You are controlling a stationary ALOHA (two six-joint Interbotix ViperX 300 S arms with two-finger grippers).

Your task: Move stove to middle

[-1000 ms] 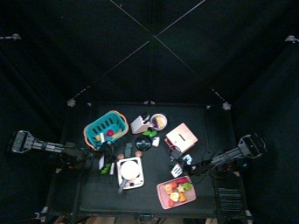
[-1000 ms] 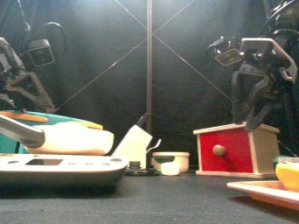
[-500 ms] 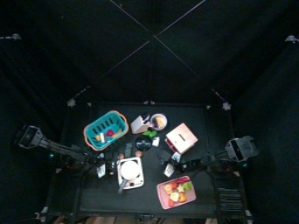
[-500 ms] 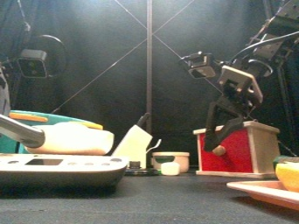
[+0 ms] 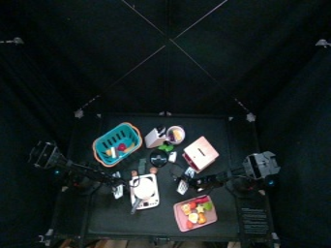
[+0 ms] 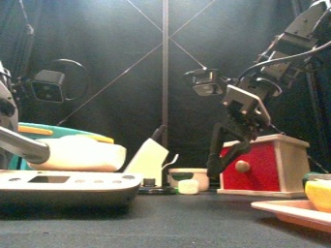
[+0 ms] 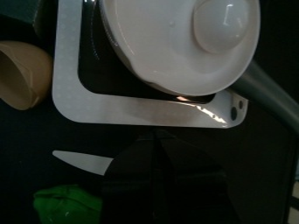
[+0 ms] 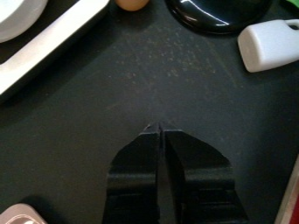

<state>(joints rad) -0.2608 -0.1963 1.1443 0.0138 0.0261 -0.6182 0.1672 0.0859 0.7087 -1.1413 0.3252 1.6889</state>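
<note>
The stove [image 5: 143,191] is a white rectangular block at the table's front left of middle, with a white open pan [image 7: 193,39] on its dark top. It lies low at the near left in the front view [image 6: 65,182], and its white rim [image 7: 128,105] fills the left wrist view. My left gripper [image 5: 120,186] is shut and empty, just left of the stove [image 7: 163,157]. My right gripper [image 5: 189,183] is shut and empty, low over bare table to the stove's right [image 8: 162,140], in front of the red box [image 6: 211,170].
A teal basket [image 5: 116,143] stands back left. A red-and-white box [image 5: 200,152] is right of middle [image 6: 262,165]. A pink tray of food [image 5: 196,211] lies front right. A cup [image 5: 176,134] is at the back, a small white cup [image 6: 188,180] mid-table.
Both arms have swung inward and down. The right gripper has dropped from above the red box to its left side near the table. The left gripper has closed in on the stove.
</note>
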